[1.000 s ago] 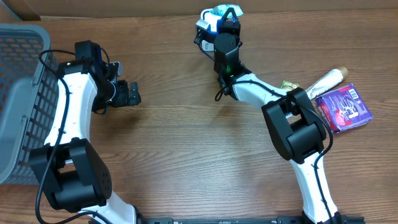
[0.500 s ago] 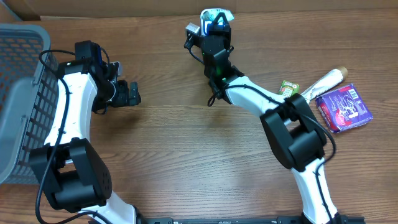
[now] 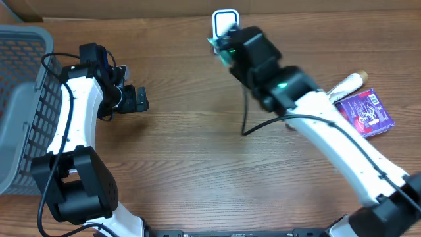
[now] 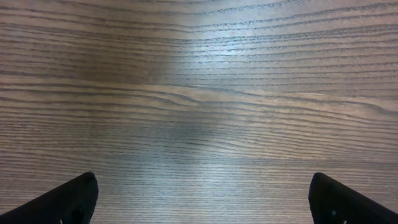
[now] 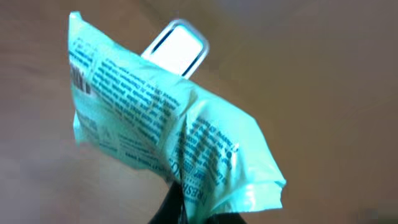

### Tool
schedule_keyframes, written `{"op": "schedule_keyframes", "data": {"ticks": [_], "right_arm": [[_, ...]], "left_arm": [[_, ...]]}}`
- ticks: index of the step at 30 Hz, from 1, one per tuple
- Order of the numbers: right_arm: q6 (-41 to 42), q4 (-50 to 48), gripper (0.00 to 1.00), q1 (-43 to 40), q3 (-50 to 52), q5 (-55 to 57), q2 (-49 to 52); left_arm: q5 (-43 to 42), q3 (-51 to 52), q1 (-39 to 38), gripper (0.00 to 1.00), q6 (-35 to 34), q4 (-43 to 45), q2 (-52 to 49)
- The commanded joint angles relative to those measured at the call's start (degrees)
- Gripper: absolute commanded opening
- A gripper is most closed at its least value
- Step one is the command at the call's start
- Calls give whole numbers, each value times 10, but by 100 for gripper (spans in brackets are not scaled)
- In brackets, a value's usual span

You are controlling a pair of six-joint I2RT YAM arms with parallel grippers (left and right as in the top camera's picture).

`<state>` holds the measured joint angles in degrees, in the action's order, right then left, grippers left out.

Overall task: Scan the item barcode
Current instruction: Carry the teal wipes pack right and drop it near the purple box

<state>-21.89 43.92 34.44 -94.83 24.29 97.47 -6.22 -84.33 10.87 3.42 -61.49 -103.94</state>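
While the right gripper point(image 3: 230, 47) is moving away from the scanner point(image 3: 225, 20) overhead, the left gripper point(image 3: 138, 100) is hanging wide open, empty. Left wrist: only bare table point(image 4: 199, 93) is showing. Right wrist: shut jaws are pinching the green packet point(image 5: 168, 137) before the scanner; the packet is being carried away, the scan unconfirmed.

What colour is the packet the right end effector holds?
The packet is mint green with black print; right wrist view.
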Motion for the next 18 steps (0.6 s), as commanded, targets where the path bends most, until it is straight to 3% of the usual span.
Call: {"op": "schedule_keyframes", "data": {"ticks": [1,5,9,18], "right_arm": [[255,93,4,-86,-2,-219,-8],[258,208,4,-184,3,-322,-6],[258,282,4,-283,9,-334,-3],[258,259,4,-412,82,-334,0]], "left_arm": [[0,2,-4,100,11,1,11],[0,2,-4,99,11,1,11],[0,2,-4,100,11,1,11],[0,2,-4,100,11,1,11]]}}
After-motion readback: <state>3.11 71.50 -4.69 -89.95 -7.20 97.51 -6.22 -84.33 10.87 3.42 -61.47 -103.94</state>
